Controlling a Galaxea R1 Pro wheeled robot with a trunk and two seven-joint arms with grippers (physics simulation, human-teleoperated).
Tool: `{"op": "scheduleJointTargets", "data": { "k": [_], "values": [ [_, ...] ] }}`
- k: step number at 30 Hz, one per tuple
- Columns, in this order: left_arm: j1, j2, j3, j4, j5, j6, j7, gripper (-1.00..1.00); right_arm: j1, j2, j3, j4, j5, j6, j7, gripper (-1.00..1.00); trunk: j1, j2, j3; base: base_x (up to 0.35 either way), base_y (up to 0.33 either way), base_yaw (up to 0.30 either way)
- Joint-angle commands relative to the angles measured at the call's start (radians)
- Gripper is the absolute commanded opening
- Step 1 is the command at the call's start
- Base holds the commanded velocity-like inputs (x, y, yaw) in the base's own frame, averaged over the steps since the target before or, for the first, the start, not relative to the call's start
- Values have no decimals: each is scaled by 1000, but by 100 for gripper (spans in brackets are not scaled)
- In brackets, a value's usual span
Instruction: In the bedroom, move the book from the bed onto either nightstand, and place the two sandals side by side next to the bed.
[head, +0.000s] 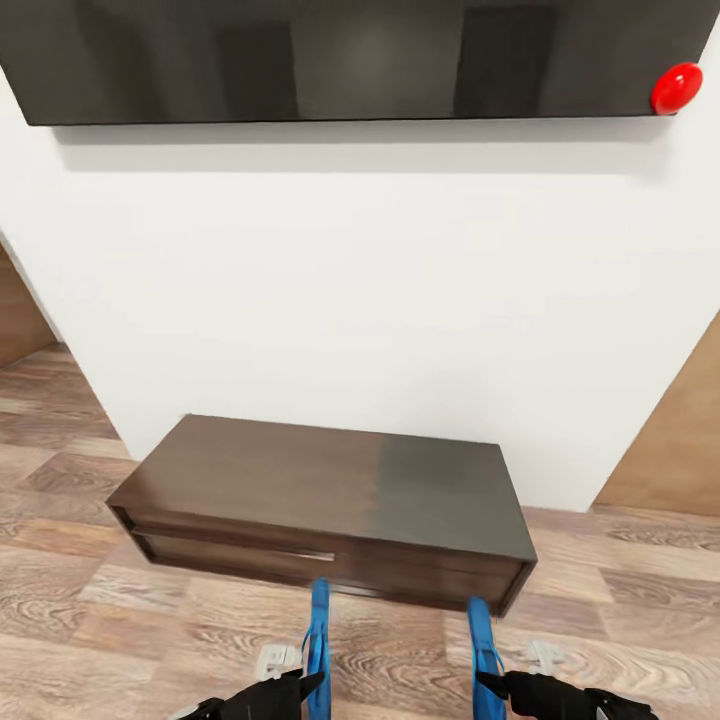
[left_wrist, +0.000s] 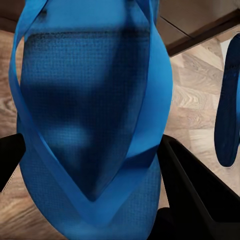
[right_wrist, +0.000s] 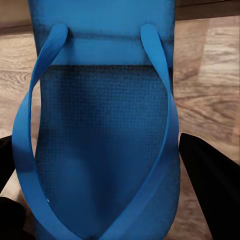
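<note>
Two bright blue sandals are carried in the air, one in each gripper, in front of a long low dark bench (head: 330, 500) set against a white wall (head: 360, 280) under a dark wall-mounted screen (head: 340, 60), with a red round object (head: 676, 88) at the screen's corner. In the head view the left sandal (head: 319, 650) is seen edge-on, rising from the left gripper (head: 290, 690), and the right sandal (head: 486, 655) rises likewise from the right gripper (head: 505, 688); the two are held apart, over the wood-plank floor (head: 120, 620). In the left wrist view the left sandal's strap side is presented, the sole lying between the dark fingers (left_wrist: 190, 190), which are clenched on its sides. The same is seen in the right wrist view, where the right sandal is grasped between the fingers (right_wrist: 210, 185) at its wider end, where the thin straps meet. The sandals are judged to be light, flat and somewhat flexible, with a textured surface unlikely to slip; a hold across the sole edges seems sounder than one on the straps, which would bend. Neither bed nor book is visible from here, so the sandals are probably being carried toward the bed.
</note>
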Motion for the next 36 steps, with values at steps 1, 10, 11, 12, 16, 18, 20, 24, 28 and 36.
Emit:
{"op": "scheduleJointTargets", "data": {
  "k": [1,10,11,12,16,18,20,24,28,36],
  "values": [
    [-1,0,2,1,5,6,-3,-100,0,0,-9,-2,6,8,5,-100,0,0,-1,0,0,292],
    [-1,0,2,1,5,6,-3,-100,0,0,-9,-2,6,8,5,-100,0,0,-1,0,0,292],
    [-1,0,2,1,5,6,-3,-100,0,0,-9,-2,6,8,5,-100,0,0,-1,0,0,292],
    [-1,0,2,1,5,6,-3,-100,0,0,-9,-2,6,8,5,-100,0,0,-1,0,0,292],
    [-1,0,2,1,5,6,-4,-100,0,0,-9,-2,6,7,5,-100,0,0,-1,0,0,292],
    [-1,2,3,1,5,8,-12,-100,0,0,-9,-2,6,7,6,-100,0,0,-1,0,0,292],
    [-1,3,3,1,6,8,-23,-100,0,0,-9,-2,6,8,7,-100,0,0,-1,0,0,292],
    [-1,3,2,1,6,7,-28,-100,0,0,-9,-2,6,8,6,-100,0,0,-1,0,0,292],
    [-1,1,2,1,6,6,-27,-100,0,0,-9,-2,6,7,5,-100,0,0,-1,0,0,292],
    [-1,2,2,1,4,6,-30,-100,0,0,-9,-2,6,8,8,-100,0,0,-1,0,0,292]
  ]
}}
